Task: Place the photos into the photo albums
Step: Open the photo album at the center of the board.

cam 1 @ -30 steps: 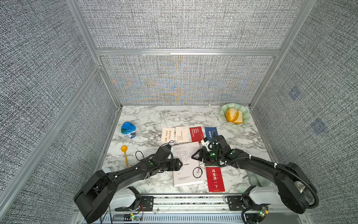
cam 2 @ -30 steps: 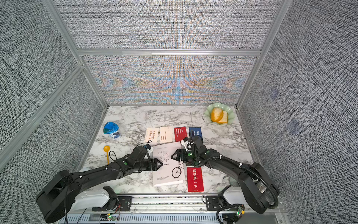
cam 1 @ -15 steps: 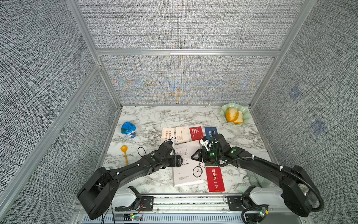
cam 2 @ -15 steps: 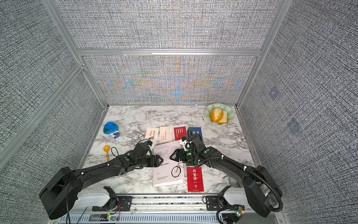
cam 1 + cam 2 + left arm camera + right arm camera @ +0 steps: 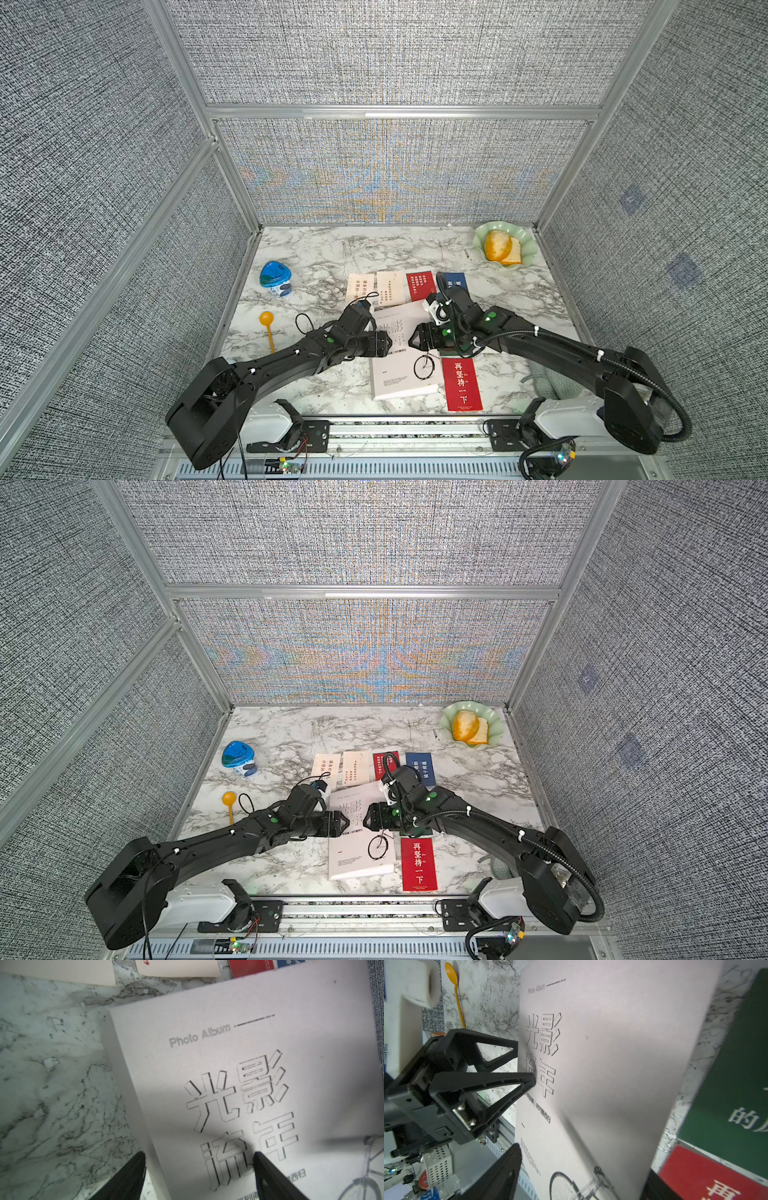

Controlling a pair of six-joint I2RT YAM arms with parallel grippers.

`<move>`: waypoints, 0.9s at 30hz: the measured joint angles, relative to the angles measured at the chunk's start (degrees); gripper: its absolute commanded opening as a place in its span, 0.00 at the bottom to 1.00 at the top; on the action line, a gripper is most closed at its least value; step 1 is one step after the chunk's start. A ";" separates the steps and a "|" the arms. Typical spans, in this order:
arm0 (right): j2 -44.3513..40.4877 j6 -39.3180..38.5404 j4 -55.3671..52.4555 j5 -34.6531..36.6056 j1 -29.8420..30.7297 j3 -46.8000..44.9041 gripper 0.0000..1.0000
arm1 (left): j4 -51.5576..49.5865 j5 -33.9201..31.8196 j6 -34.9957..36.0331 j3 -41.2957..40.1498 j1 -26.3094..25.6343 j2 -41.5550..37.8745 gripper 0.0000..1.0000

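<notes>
The white photo album (image 5: 397, 376) lies at the table's front middle, its bicycle cover partly lifted at the right. My left gripper (image 5: 388, 343) is open at its left edge: one finger (image 5: 135, 1169) is over the marble and the other over the cover (image 5: 207, 1043). Facing it, my right gripper (image 5: 412, 340) is open, with the cover's raised right edge between its fingers. Behind the album lie two cream photos (image 5: 359, 286) (image 5: 390, 286), a red one (image 5: 420, 286) and a blue one (image 5: 453, 280). Another red photo (image 5: 462, 384) lies to its right. A green photo (image 5: 737, 1084) lies under my right arm.
A blue-lidded tub (image 5: 275, 279) and a yellow spoon (image 5: 268, 328) lie left of the album. At the back right corner stands a green plate (image 5: 528, 255) with orange food. Grey walls enclose three sides; a metal rail runs along the front.
My left wrist has shifted slightly toward the back. Both gripper tips stay facing each other over the album, and both stay open.
</notes>
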 measured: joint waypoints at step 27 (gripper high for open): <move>-1.70 -0.39 -1.95 -1.92 3.58 7.06 0.80 | -5.51 -2.12 2.73 1.90 3.54 -4.20 0.81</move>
